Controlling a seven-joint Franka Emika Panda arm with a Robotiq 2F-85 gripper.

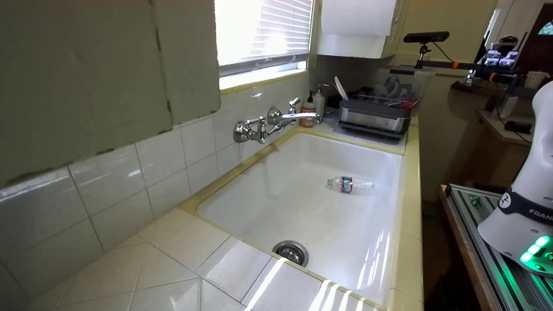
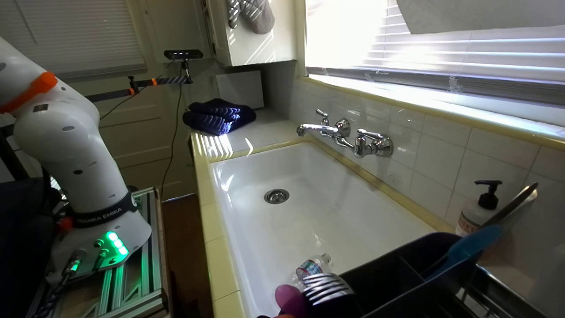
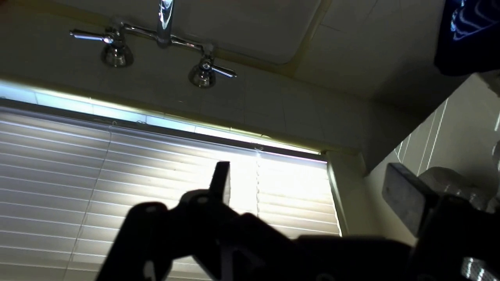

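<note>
My gripper (image 3: 310, 175) shows only in the wrist view. Its two fingers stand wide apart with nothing between them; the window blinds (image 3: 136, 195) and the wall show behind the gap. It touches nothing that I can see. A clear plastic bottle with a coloured label (image 1: 346, 185) lies on its side in the white sink (image 1: 276, 203). The bottle also shows in an exterior view (image 2: 310, 267), partly hidden behind the utensils of a dish rack. The bottle is out of the wrist view. The chrome faucet (image 3: 164, 23) is at the wrist view's top.
A dish rack (image 1: 376, 114) with utensils and soap bottles (image 1: 308, 113) stand at one end of the sink. A dark striped cloth (image 2: 218, 115) lies on the counter at the drain end. The faucet (image 2: 344, 134) juts from the tiled wall. Cabinets (image 2: 260, 44) hang above.
</note>
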